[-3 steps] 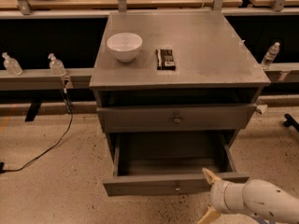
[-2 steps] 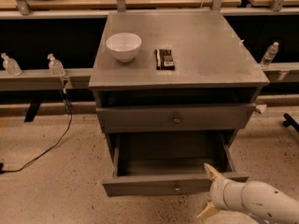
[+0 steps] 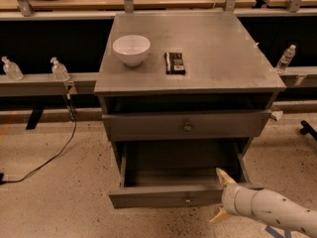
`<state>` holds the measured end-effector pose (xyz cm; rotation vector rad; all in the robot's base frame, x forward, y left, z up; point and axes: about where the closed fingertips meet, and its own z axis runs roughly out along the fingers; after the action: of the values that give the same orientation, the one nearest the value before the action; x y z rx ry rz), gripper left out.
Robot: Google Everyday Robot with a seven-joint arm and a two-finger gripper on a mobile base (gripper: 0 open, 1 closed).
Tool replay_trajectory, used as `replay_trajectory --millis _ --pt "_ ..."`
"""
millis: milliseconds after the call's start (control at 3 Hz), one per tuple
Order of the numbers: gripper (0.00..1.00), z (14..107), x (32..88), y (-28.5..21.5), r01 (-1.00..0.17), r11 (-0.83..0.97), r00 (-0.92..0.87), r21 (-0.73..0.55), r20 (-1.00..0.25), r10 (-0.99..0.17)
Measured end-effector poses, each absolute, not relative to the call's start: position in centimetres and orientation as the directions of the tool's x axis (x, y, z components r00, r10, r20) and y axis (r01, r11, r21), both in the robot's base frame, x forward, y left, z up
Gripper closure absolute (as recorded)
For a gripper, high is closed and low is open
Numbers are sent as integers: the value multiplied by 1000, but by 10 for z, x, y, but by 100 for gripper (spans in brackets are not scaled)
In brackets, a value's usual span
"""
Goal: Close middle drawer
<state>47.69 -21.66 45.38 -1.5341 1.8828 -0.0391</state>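
The middle drawer [image 3: 168, 197] is pulled far out of the grey cabinet, its plain grey box open and empty, with a small round knob [image 3: 187, 199] at the centre of its front panel. My gripper [image 3: 218, 196] comes in from the lower right on a white arm and is at the right end of that front panel. It is open: one finger [image 3: 223, 176] lies over the drawer's right inner corner, and the other [image 3: 218, 216] is in front of the panel, near the floor. It holds nothing.
Above is another grey drawer front [image 3: 187, 127], slightly out with a dark gap over it. On the cabinet top [image 3: 223, 53] stand a white bowl [image 3: 131, 48] and a dark snack bar [image 3: 175, 62]. Bottles stand on side rails [image 3: 29, 81]. A cable [image 3: 54, 155] lies on the floor at the left.
My gripper has moved a little down and toward the cabinet along the drawer's right end. The drawer has not visibly moved.
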Motion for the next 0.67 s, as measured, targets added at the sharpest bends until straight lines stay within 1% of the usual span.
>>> replay_trajectory --millis 667 --pt "0 427 521 -236 -815 311 -56 -489 -467 -882"
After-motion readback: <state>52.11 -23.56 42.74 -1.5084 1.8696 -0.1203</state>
